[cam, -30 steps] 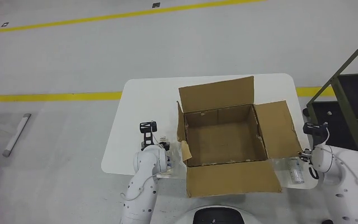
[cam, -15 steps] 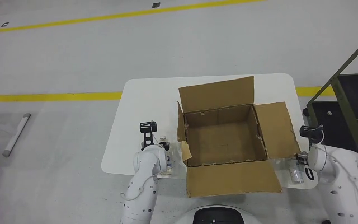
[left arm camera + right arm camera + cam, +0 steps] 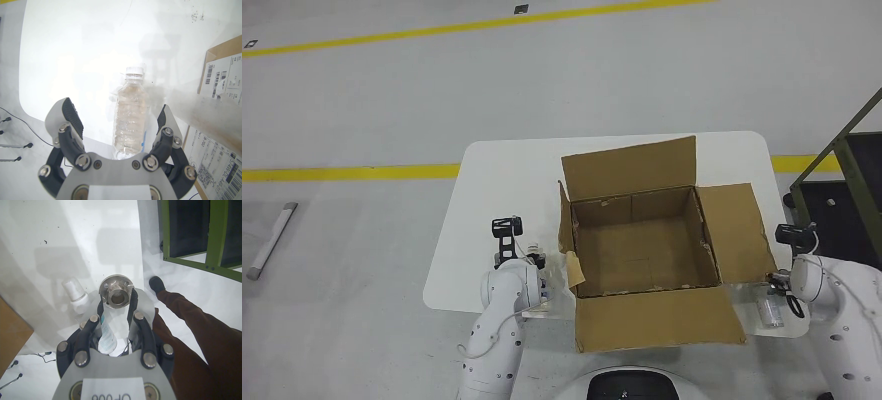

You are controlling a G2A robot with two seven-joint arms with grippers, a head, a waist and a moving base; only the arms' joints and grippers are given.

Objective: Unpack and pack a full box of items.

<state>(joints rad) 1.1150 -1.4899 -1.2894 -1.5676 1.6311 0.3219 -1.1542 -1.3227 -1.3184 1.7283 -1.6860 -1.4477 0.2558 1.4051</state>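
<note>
White worktop [image 3: 502, 180] carries an open cardboard box [image 3: 642, 240], flaps folded out, reaching its front edge. By the front left corner, just beside the box, a clear water bottle [image 3: 130, 113] lies on its side between the wide-spread fingers of the left gripper [image 3: 116, 105]. At the front right corner, the right gripper [image 3: 117, 295] hangs over a metal flange [image 3: 116, 285] beside a small white bottle [image 3: 75, 294]; whether it grips cannot be told.
</note>
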